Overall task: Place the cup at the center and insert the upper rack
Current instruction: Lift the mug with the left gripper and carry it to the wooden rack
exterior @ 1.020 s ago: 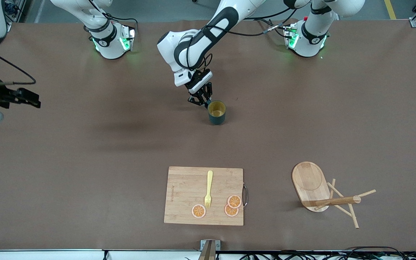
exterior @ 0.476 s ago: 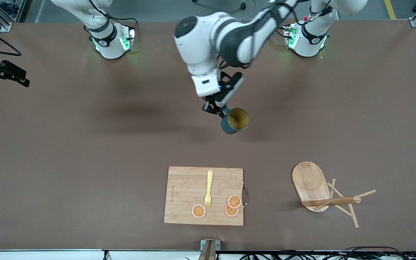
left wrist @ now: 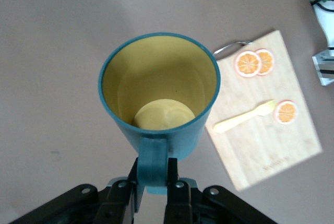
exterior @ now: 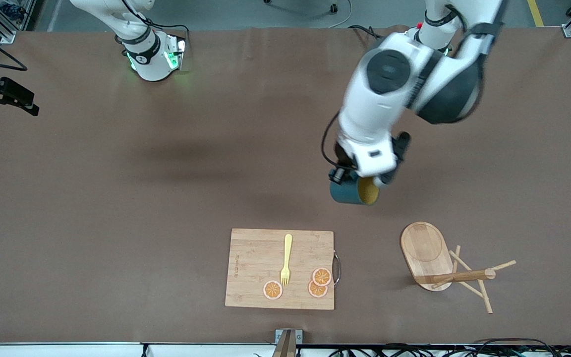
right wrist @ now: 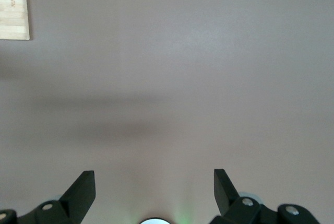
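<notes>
Held aloft by its side handle in the clamped left gripper: the small dark teal ribbed mug with mustard-yellow inside, tipped so the mouth faces the front camera, over bare brown table. From the mug, the light wooden mug stand with oval bamboo base, round post and thin peg sticks at about five o'clock in the front view, standing upright on its base, pegs sticking out from the post. At about seven o'clock from the mug, the rectangular bamboo cutting board carrying a yellow fork and three orange slices.

Right gripper parked at the table edge by the right arm's end, jaws spread wide, nothing between them, waiting.

Judged progress: mug picked up but not set down anywhere; stand not yet touched, already upright. Both halves of the task still open: mug placement at centre, then handling of the stand.
</notes>
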{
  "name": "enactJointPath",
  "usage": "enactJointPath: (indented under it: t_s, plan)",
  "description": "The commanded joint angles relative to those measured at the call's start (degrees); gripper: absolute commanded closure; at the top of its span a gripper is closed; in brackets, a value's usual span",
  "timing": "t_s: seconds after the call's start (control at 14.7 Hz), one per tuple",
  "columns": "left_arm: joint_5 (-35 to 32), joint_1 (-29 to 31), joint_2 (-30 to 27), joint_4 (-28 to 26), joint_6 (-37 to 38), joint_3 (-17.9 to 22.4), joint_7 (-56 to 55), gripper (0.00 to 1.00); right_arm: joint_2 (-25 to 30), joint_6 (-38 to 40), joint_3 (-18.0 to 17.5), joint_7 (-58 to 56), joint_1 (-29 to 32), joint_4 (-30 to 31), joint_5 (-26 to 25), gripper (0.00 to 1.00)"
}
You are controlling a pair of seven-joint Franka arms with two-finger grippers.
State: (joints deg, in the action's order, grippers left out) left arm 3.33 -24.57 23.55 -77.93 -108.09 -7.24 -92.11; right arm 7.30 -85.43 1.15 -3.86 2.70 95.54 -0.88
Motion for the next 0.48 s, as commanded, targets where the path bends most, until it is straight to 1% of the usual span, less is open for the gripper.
enactJointPath:
  t_s: [0.0, 0.2, 0.34, 0.41]
  plan:
    - [8.8, 6.4, -0.3, 0.1, -1.4, -0.6, 7.4, 1.0, 1.1, 1.2, -0.4, 0.3, 0.8, 0.0, 0.8, 0.0]
    - [19.7, 12.5, 0.5, 0.1, -3.4, -0.4, 15.9, 1.0, 1.1, 1.3, -0.1, 0.3, 1.0, 0.0, 0.8, 0.0]
    - [24.5, 15.1, 1.2, -0.1, -3.3, -0.4, 19.8, 1.0, 1.1, 1.3, -0.5, 0.3, 0.7, -0.3, 0.8, 0.0]
    - [25.9, 16.1, 1.3, -0.2, -3.3, -0.4, 21.3, 1.0, 1.1, 1.5, -0.6, 0.3, 0.6, -0.4, 0.8, 0.0]
